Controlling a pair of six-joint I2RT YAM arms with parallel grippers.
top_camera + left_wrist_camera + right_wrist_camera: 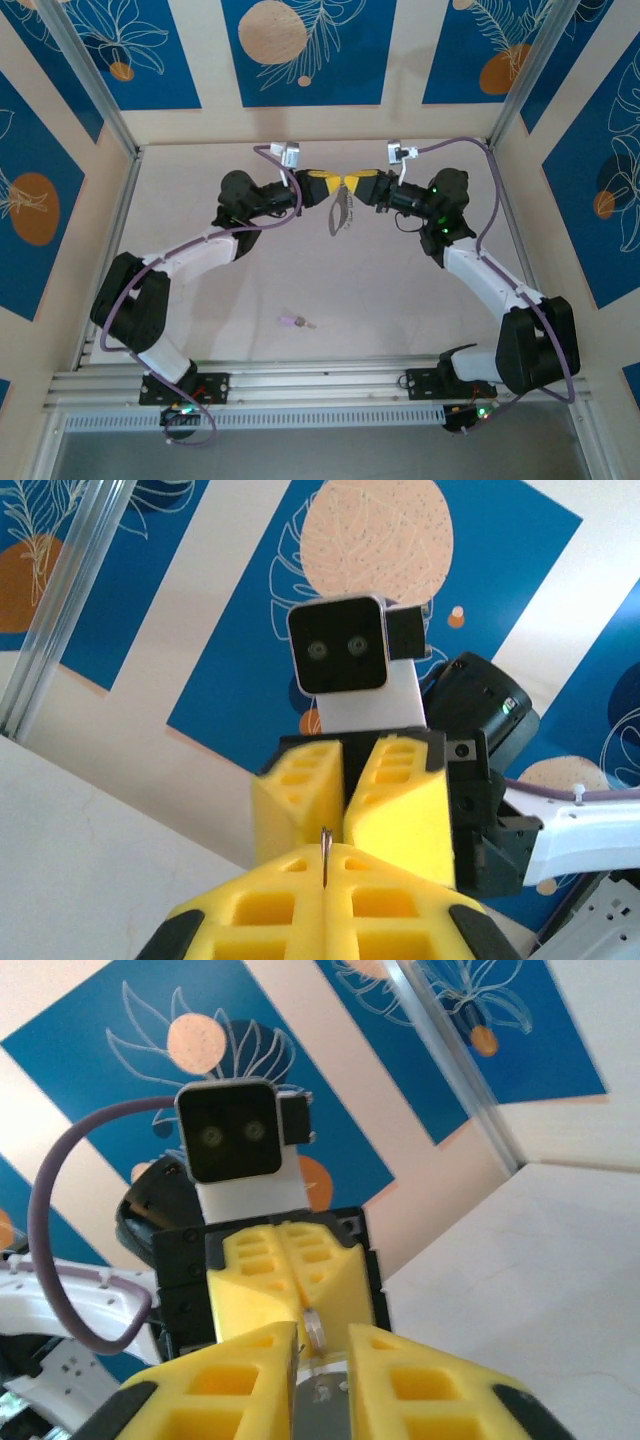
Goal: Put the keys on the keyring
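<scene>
- Purple-headed key (293,322) lies flat on the worktop (400,300), long axis roughly left-right, well apart from both jaws and slightly nearer my left arm's side.
- Keyring (338,212) hangs far back; left gripper (335,187) jaws are pinched on its wire.
- Right gripper (354,186) jaws are slightly parted around it, so I judge that arm is the one free to fetch.

Thin metal keyring (338,215), matt tabletop (350,290)

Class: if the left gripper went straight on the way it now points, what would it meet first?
The right gripper: it faces the left gripper tip to tip, almost touching, with the keyring hanging between them. The exact gap is hard to judge.
</scene>
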